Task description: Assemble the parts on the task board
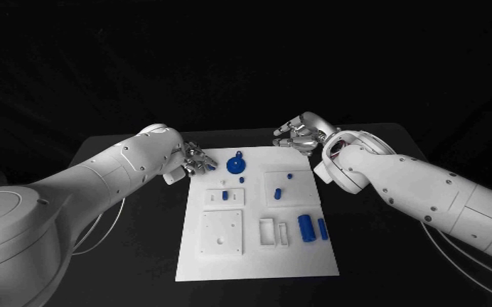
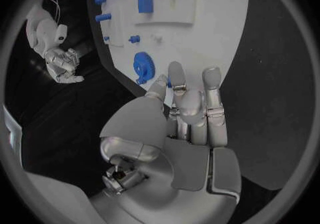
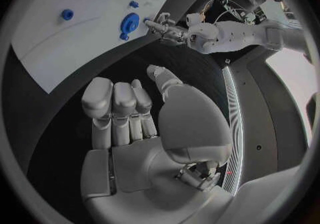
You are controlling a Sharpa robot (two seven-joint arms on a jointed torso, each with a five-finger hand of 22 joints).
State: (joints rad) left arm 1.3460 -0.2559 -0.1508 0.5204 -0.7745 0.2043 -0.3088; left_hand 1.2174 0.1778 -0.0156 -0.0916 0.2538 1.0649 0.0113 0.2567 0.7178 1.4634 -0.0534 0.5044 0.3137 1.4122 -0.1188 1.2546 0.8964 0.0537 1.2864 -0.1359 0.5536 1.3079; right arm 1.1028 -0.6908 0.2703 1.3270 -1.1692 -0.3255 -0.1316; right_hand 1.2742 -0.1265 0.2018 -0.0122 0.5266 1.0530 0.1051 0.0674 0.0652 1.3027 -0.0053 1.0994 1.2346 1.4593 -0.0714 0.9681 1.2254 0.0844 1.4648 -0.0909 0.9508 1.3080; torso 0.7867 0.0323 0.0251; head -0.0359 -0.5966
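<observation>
Fingers of left hand (image 2: pixel 190 109) closed on a small blue piece, right hand (image 3: pixel 133 122) empty, near task board (image 1: pixel 257 264)

No readable text, labels or nos. anywhere.

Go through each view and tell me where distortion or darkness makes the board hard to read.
Head view: straight edges hold, the task board reads cleanly, and the black table merges with the dark background. Left wrist view: fisheye bends the board's edge, and the left hand covers part of it near the blue gear. Right wrist view: the board curves strongly behind the right hand.
</observation>
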